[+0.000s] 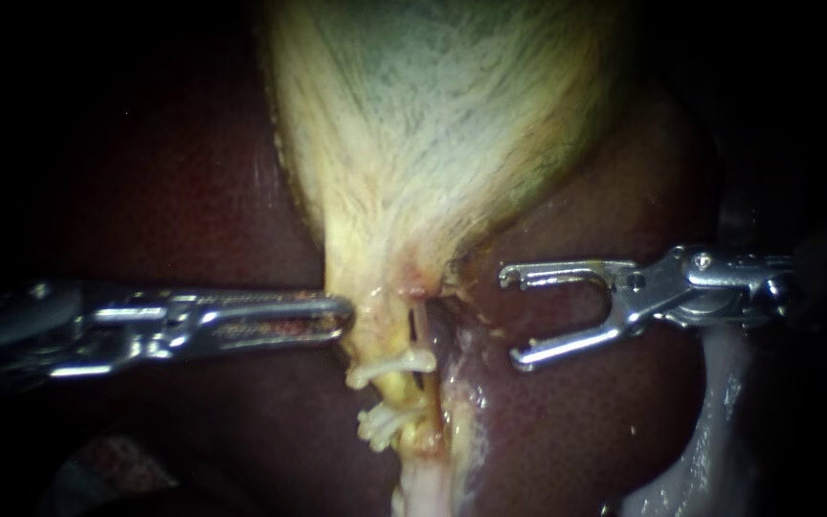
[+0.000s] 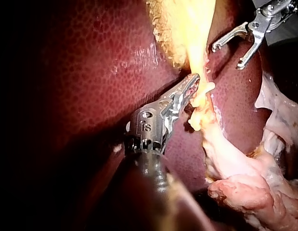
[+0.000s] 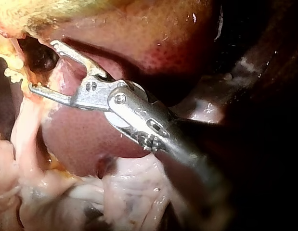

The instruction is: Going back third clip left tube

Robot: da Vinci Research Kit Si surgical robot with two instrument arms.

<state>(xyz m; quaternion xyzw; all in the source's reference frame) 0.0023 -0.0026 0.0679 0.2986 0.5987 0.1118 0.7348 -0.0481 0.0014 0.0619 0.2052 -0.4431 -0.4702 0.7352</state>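
1. Liver (image 1: 193, 191): dark red and glossy. It fills the ground on both sides of everything else.
2. Gallbladder (image 1: 423, 124): pale, cream to yellow, with fine streaks. It narrows downward to a neck in the middle of the endoscope view.
3. My left instrument (image 1: 342, 316): it lies level across the liver. Its claw is closed, both halves together, and the rounded tip touches the edge of the gallbladder's neck. I see no tissue caught in it.
4. My right instrument (image 1: 512, 319): its claw is spread wide and empty. It sits over the liver, just beside the tubes and clear of them.
5. Left tube (image 1: 392, 388): a thin yellow strand running down from the neck, between the two instrument tips. A pinker tube (image 1: 420, 330) lies against its right side.
6. Upper clip (image 1: 404, 366): white, set crosswise on the left tube, with its ends sticking out on both sides.
7. Lower clips (image 1: 380, 423): a white bunch, crosswise further down the same tube. I cannot count them.
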